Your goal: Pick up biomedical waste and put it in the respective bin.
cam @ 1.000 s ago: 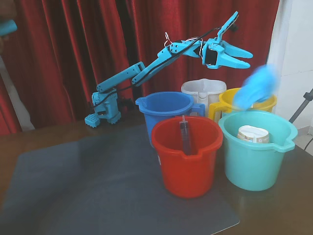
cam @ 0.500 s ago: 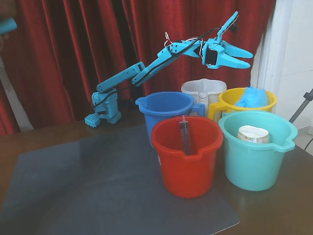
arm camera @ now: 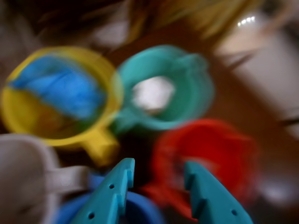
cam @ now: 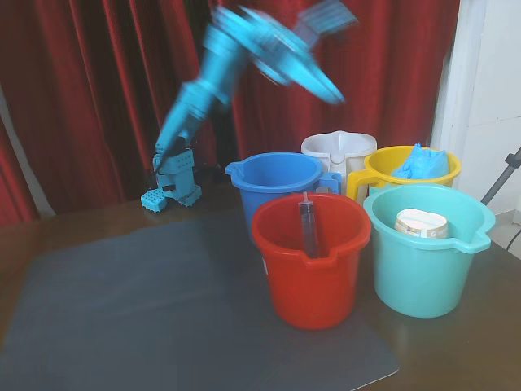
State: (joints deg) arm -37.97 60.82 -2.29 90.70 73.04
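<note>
In the fixed view the blue arm (cam: 213,77) is a smear of motion high against the red curtain (cam: 89,90), up and to the left of the yellow bucket (cam: 374,175), with its base (cam: 172,186) planted at the back of the desk (cam: 480,326). The gripper (cam: 313,77) is too blurred here to read. The blue glove wad (cam: 422,163) sits inside the yellow bucket, bunched against its right side and poking just above the rim. A white bucket (cam: 338,151) stands just left of the yellow one, a blue bucket (cam: 277,183) further left, a red bucket (cam: 311,261) in front and to the left with a dark-barrelled syringe (cam: 308,228) standing in it, and a teal bucket (cam: 427,252) directly in front holding a white round tub (cam: 422,222). A grey mat (cam: 146,318) lies under the red bucket. Over to the wrist view, everything soft with blur: the glove wad (arm camera: 60,88) fills the upper left of the yellow bucket (arm camera: 28,121), the teal bucket (arm camera: 191,93) touches its right side with the white tub (arm camera: 152,93) inside, and the red bucket (arm camera: 210,149) lies below and to the right. The gripper (arm camera: 156,175) comes in from the bottom edge, jaws spread apart with nothing between them.
</note>
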